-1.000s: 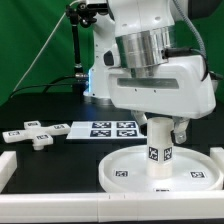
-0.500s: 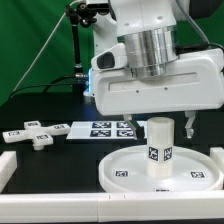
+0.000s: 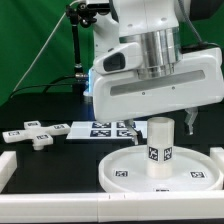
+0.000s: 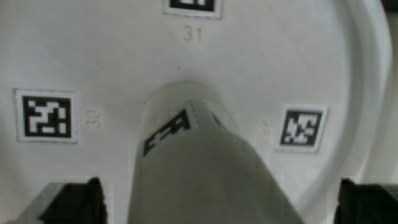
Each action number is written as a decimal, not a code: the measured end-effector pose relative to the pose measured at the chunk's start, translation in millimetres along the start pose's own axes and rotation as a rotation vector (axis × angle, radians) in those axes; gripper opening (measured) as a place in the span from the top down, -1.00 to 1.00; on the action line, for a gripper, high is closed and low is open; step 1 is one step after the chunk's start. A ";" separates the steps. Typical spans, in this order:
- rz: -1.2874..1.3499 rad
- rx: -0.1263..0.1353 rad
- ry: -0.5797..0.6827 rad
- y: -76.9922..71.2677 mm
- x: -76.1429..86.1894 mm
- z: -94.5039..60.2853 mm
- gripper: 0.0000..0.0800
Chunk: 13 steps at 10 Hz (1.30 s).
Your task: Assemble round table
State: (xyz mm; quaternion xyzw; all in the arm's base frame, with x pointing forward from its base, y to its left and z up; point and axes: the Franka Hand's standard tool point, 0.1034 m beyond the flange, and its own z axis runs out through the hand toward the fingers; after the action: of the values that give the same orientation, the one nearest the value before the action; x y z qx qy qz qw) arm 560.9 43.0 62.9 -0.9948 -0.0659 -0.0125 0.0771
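The large white round disc (image 3: pixel 120 176) lies flat on the black table. The short thick cylinder leg (image 3: pixel 160 147) stands upright at its middle, with a tag on its side. My gripper (image 3: pixel 161 119) hangs just above the leg's top, open, with one finger on each side and touching nothing. In the wrist view the leg (image 4: pixel 206 160) rises between the two dark fingertips (image 4: pixel 73 203), with a gap on both sides, and the disc (image 4: pixel 111 60) lies below. The cross-shaped foot piece (image 3: pixel 36 136) lies at the exterior view's left.
The marker board (image 3: pixel 104 128) lies behind the disc. White border rails run along the exterior view's left edge (image 3: pixel 8 166) and the front edge (image 3: pixel 90 207). A green backdrop and the arm's base stand at the back.
My gripper has turned and opened wider around the leg's top. The leg stays standing on the disc.
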 end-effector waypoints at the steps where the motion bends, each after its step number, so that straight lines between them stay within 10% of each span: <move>1: -0.021 -0.002 0.006 0.8 1.9 -0.2 -0.62; 13: -1.011 -0.070 -0.063 -1.5 9.5 -5.5 -0.62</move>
State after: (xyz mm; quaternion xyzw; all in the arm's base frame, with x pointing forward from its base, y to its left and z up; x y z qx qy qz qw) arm 570.1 44.9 68.8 -0.8404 -0.5410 -0.0203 0.0259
